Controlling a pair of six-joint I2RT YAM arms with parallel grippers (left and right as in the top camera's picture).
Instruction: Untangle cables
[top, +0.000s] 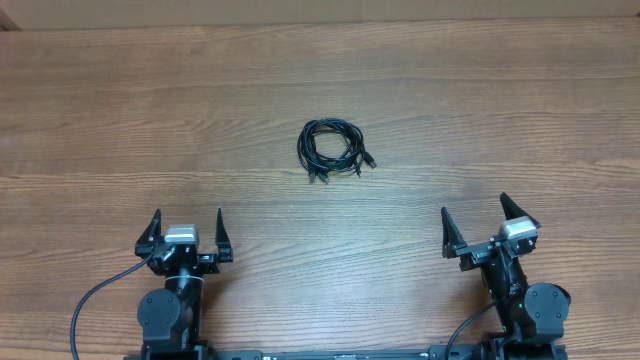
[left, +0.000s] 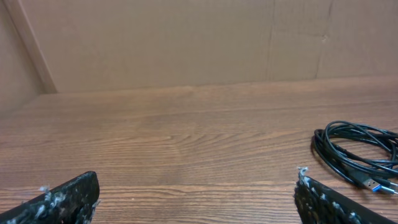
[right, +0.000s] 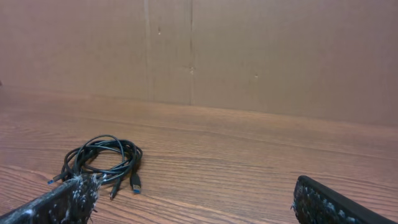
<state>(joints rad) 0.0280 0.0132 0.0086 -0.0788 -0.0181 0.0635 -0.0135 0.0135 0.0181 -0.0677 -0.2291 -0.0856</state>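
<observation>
Cables (top: 333, 146) are judged light, limp, best pinched at an outer loop; left claw (top: 187, 218) and right claw (top: 474, 205) are spread wide, empty.

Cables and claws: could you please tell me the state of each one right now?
cables: coiled in one tangled bundle, lying on the table, untouched.
left claw: open, empty, short of the cables.
right claw: open, empty, short of the cables.
</observation>
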